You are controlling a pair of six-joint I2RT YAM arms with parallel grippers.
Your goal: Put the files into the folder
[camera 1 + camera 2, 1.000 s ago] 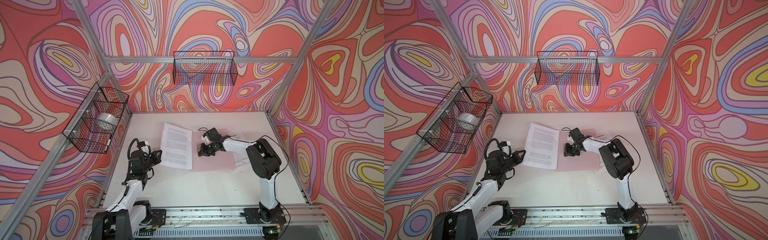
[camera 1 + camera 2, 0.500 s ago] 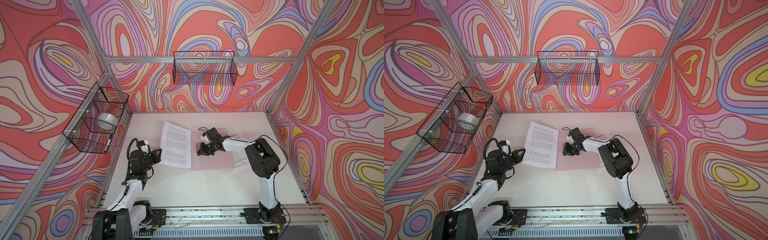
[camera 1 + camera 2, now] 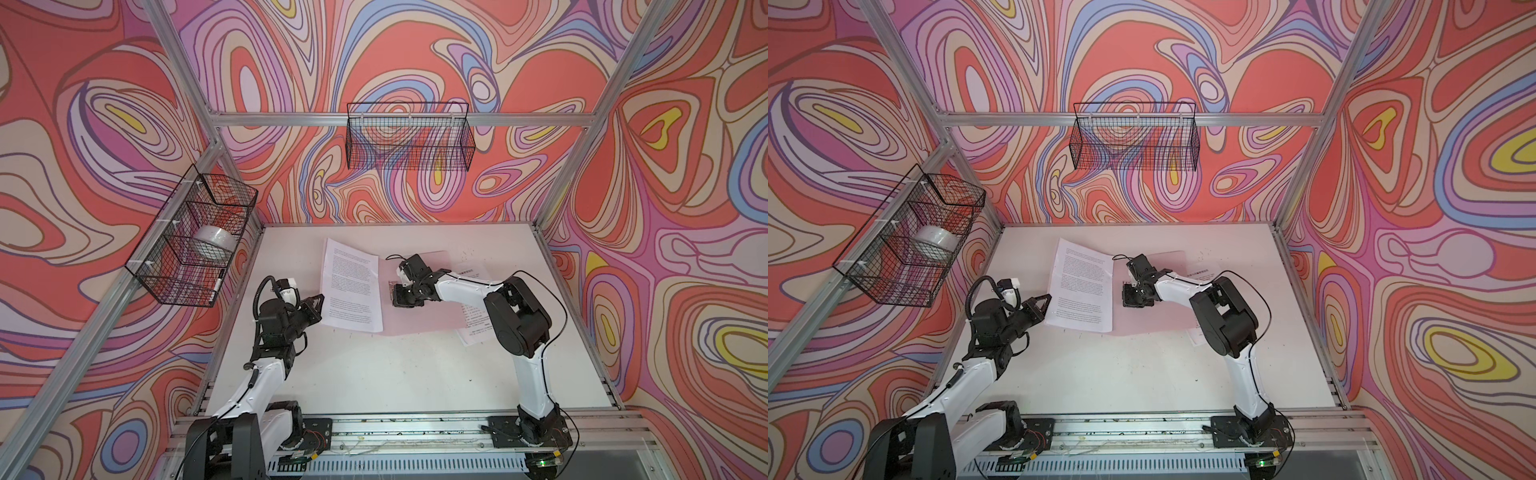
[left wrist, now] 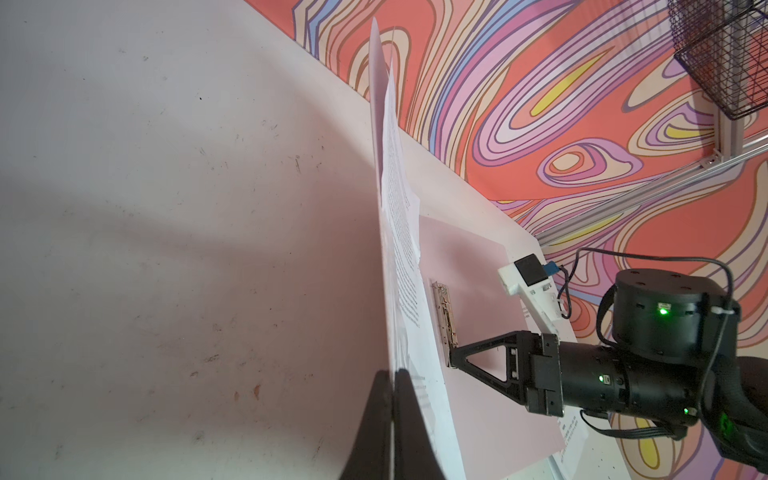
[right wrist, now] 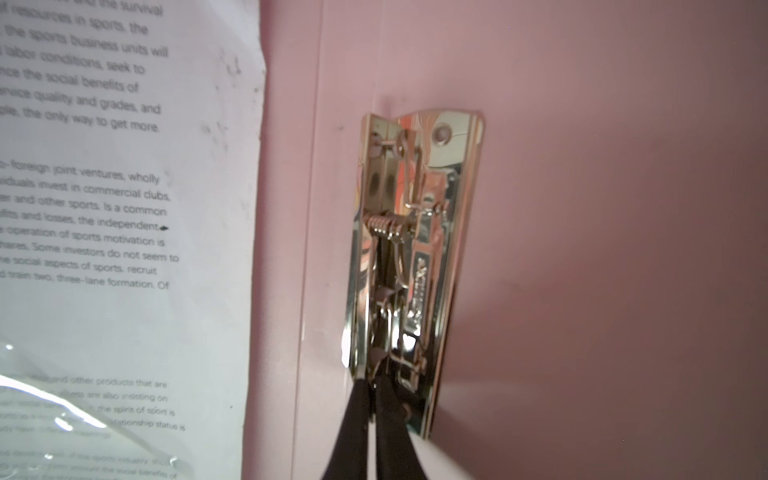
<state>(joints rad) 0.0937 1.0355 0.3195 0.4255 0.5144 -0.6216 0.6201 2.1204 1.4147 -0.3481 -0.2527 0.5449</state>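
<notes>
Your left gripper (image 4: 392, 372) pinches the thin white files (image 4: 401, 249); at three o'clock, right gripper (image 5: 371, 385), jaws pressed together, covers the glossy clip (image 5: 415, 232) end on the matte folder (image 5: 602, 208).

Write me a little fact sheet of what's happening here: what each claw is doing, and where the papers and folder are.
Folder: pale pink flat cardstock folder, lying open on the white table
Held sheet: printed white paper sheet, tilted up at the folder's left side
Left gripper: shut on that sheet's edge
Right gripper: shut, tips at the end of the shiny metal clip
Other paper: more printed white paper beside the folder, under the right arm
</notes>
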